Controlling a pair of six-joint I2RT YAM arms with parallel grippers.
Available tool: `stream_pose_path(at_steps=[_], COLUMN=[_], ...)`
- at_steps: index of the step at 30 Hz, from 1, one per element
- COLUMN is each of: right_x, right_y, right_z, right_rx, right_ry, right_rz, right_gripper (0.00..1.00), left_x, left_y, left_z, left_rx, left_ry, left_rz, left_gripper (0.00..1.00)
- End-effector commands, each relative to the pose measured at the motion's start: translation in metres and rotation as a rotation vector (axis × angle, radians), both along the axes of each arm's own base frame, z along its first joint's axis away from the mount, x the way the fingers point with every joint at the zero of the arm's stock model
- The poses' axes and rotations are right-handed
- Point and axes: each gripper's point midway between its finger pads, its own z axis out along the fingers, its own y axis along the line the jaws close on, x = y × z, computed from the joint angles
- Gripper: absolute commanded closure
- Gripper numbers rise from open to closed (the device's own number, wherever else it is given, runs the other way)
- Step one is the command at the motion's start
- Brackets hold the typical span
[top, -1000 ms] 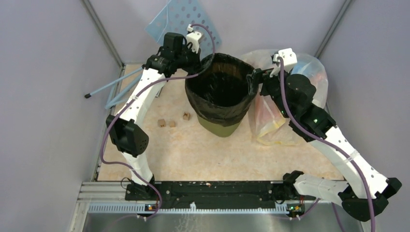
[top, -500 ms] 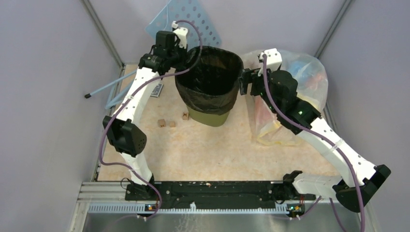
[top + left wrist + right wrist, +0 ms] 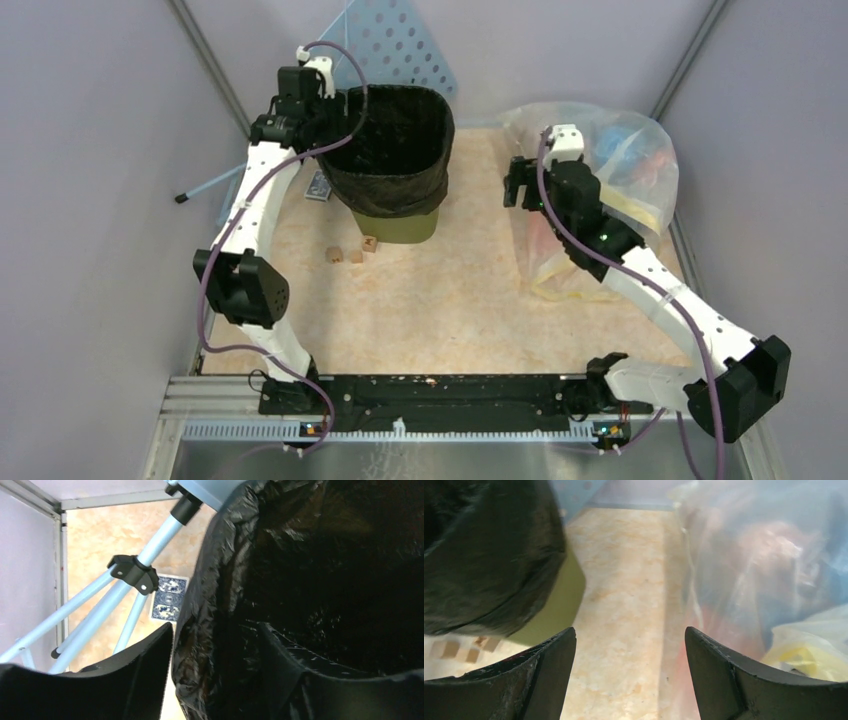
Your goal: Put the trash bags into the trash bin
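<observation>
The black trash bag [image 3: 390,140] lines the olive-green trash bin [image 3: 405,228], its edge folded down over the rim. The bin stands upright at the back left of the table. My left gripper [image 3: 322,118] is at the bin's left rim. In the left wrist view it [image 3: 216,635] is open and straddles the bag's crinkled rim fold [image 3: 210,605], one finger outside and one inside. My right gripper [image 3: 517,183] hangs open to the right of the bin, clear of it. Only bare table shows between its fingers [image 3: 630,635], with the bag-covered bin [image 3: 484,555] to its left.
A clear bag of colourful rubbish [image 3: 600,190] lies at the back right, close to the right gripper [image 3: 764,570]. A pale blue perforated board [image 3: 395,45] leans behind the bin. Blue tripod legs [image 3: 215,182], a playing card [image 3: 319,186] and small wooden cubes [image 3: 345,255] lie left of it.
The bin with its bag has slid left and toward the back with the left arm. The left gripper has opened. The right gripper now stands apart from the bin's rim.
</observation>
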Motion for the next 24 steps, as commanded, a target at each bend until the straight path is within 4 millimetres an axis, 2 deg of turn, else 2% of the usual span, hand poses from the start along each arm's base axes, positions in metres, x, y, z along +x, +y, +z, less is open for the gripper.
stream_pose_path(at_steps=[1, 5, 9, 10, 13, 14, 17, 20, 24], right_x=[0.015, 0.014, -0.001, -0.006, -0.020, -0.023, -0.028, -0.032, -0.038], right_y=[-0.039, -0.079, -0.096, -0.098, -0.102, -0.102, -0.101, -0.102, -0.102], right_z=[0.009, -0.002, -0.004, -0.011, -0.012, -0.015, -0.034, -0.056, -0.075], right_rx=[0.173, 0.233, 0.196, 0.181, 0.174, 0.157, 0.094, 0.071, 0.068], right_ry=[-0.024, -0.051, -0.166, -0.182, -0.237, -0.236, -0.198, -0.163, -0.179], right_rz=[-0.093, -0.197, -0.210, -0.199, -0.185, -0.174, -0.139, -0.133, -0.119], right_gripper=[0.21, 0.21, 0.21, 0.21, 0.21, 0.20, 0.20, 0.19, 0.19], left_x=[-0.022, -0.051, -0.085, -0.095, -0.124, -0.133, -0.159, -0.178, -0.198], left_y=[-0.018, -0.029, -0.023, -0.021, -0.011, -0.008, 0.010, 0.021, 0.041], left_z=[0.031, 0.060, 0.080, 0.084, 0.084, 0.070, 0.045, 0.004, -0.040], left_rx=[-0.092, -0.152, -0.175, -0.183, -0.213, -0.219, -0.265, -0.312, -0.368], left_ry=[-0.061, -0.138, -0.241, -0.276, -0.358, -0.352, -0.380, -0.372, -0.360], left_rz=[-0.073, -0.141, -0.132, -0.124, -0.083, -0.067, 0.050, 0.141, 0.295], left_gripper=[0.25, 0.02, 0.01, 0.01, 0.01, 0.01, 0.01, 0.01, 0.01])
